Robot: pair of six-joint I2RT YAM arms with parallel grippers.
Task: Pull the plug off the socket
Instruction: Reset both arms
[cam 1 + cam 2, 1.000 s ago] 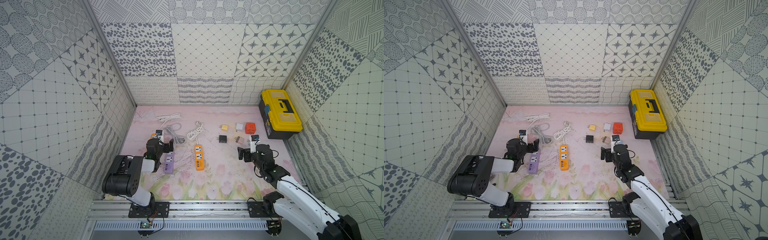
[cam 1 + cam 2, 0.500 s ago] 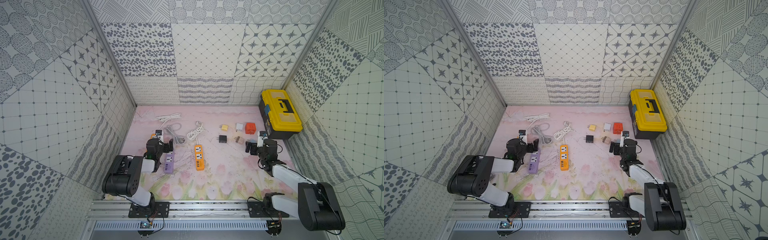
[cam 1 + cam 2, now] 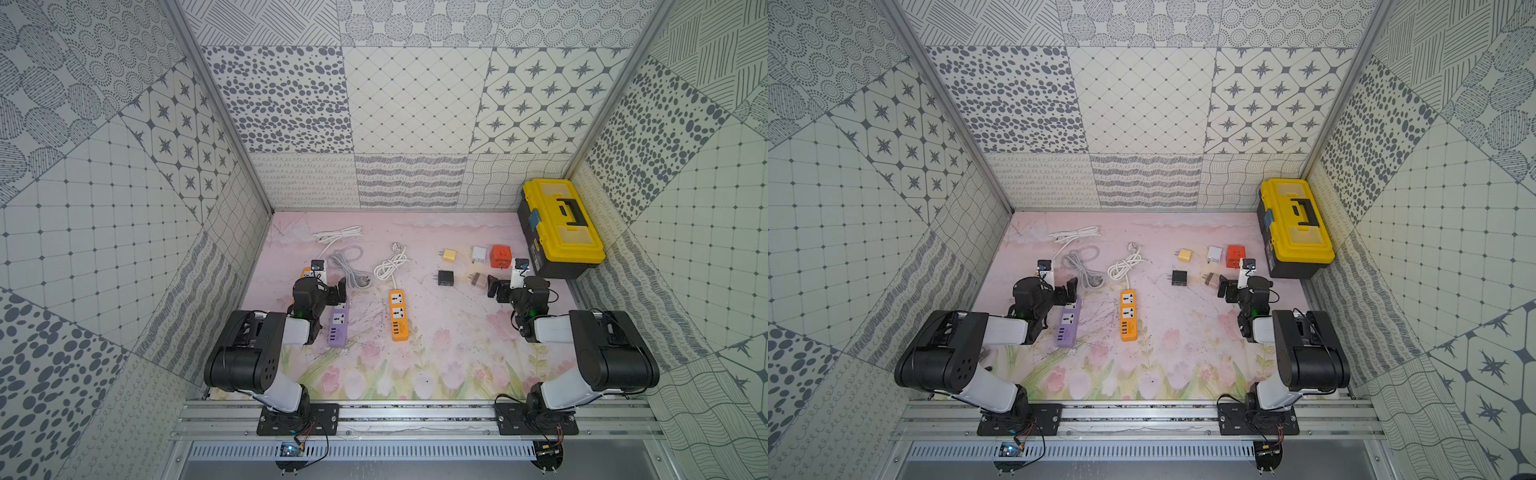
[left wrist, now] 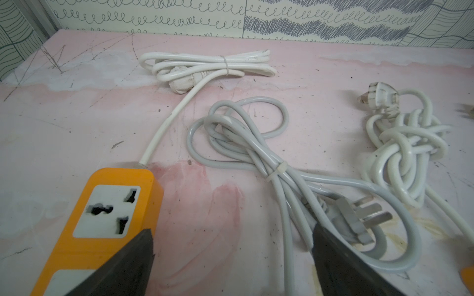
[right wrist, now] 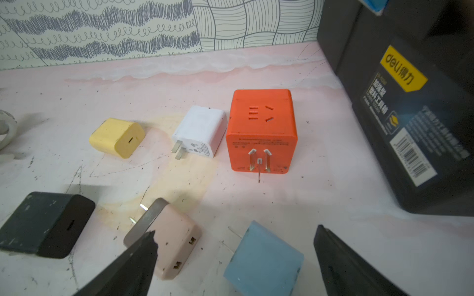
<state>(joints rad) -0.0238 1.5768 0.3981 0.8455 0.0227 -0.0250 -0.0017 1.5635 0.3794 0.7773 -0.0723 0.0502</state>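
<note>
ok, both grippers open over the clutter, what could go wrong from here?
Left gripper has one finger by the strip, one over the grey cord; lifting could snag the cord.
Right gripper hangs over the pink adapter and blue adapter; a sweep may knock them.
Toolbox sits close beside it; swinging outward could hit.

R claw (image 3: 505, 286) nearer toolbox (image 3: 561, 224), arm (image 3: 615, 357) folded.

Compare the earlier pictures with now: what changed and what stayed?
The right arm folded down into a tucked pose; the open right tool edged toward the yellow plastic toolbox. Nothing was grasped or released. The open left tool, the orange plastic power strip and the purple plastic power strip stayed put.
</note>
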